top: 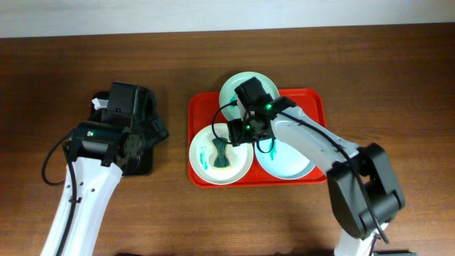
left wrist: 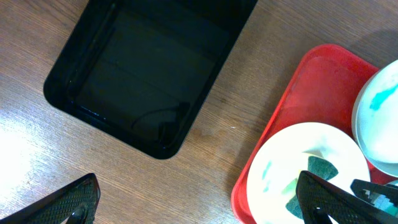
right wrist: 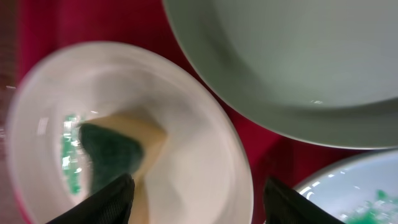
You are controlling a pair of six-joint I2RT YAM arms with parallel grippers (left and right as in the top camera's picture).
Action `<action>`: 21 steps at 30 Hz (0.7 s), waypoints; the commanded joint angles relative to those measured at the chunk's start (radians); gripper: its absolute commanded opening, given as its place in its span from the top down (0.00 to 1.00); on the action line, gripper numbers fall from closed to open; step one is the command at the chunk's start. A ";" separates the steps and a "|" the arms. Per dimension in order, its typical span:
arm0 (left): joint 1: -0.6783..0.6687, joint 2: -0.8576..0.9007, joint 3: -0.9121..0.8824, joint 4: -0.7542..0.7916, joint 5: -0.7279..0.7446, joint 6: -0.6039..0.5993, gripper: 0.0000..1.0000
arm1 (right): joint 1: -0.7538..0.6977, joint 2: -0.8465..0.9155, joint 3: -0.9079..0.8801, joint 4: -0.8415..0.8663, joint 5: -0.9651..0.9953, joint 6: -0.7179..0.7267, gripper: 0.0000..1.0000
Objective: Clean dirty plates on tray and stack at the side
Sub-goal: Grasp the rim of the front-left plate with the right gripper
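The red tray (top: 313,99) holds three plates: mint green (top: 236,87) at the back, white (top: 206,167) at front left, pale blue (top: 291,163) at front right. A green and yellow sponge (top: 222,153) lies on the white plate beside teal smears. My right gripper (top: 242,131) is open and empty over the white plate's right side. In the right wrist view the fingers (right wrist: 202,202) straddle the white plate (right wrist: 186,124), with the sponge (right wrist: 112,152), the mint plate (right wrist: 298,68) and the smeared blue plate (right wrist: 357,193) around them. My left gripper (top: 146,131) is open and empty.
A black tray (top: 138,167) lies left of the red tray, under my left arm. In the left wrist view my fingers (left wrist: 199,202) hang over bare wood between the black tray (left wrist: 143,68) and the red tray (left wrist: 311,81), near the white plate (left wrist: 280,168).
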 commanded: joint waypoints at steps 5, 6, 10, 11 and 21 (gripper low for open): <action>0.005 -0.003 0.003 0.002 0.003 -0.003 0.01 | 0.000 0.054 0.010 -0.029 0.010 0.012 0.32; 0.005 -0.003 0.003 0.002 0.003 -0.003 0.01 | 0.000 0.054 0.012 -0.042 0.012 0.011 0.32; 0.005 -0.003 0.003 0.002 0.003 -0.003 0.01 | -0.024 0.054 0.048 -0.146 0.055 0.006 0.32; 0.005 -0.003 0.003 0.003 0.003 -0.003 0.01 | -0.031 0.054 0.050 -0.159 0.051 0.006 0.32; 0.005 -0.003 0.003 0.003 0.046 0.023 0.14 | -0.031 0.060 0.031 -0.157 0.044 0.004 0.42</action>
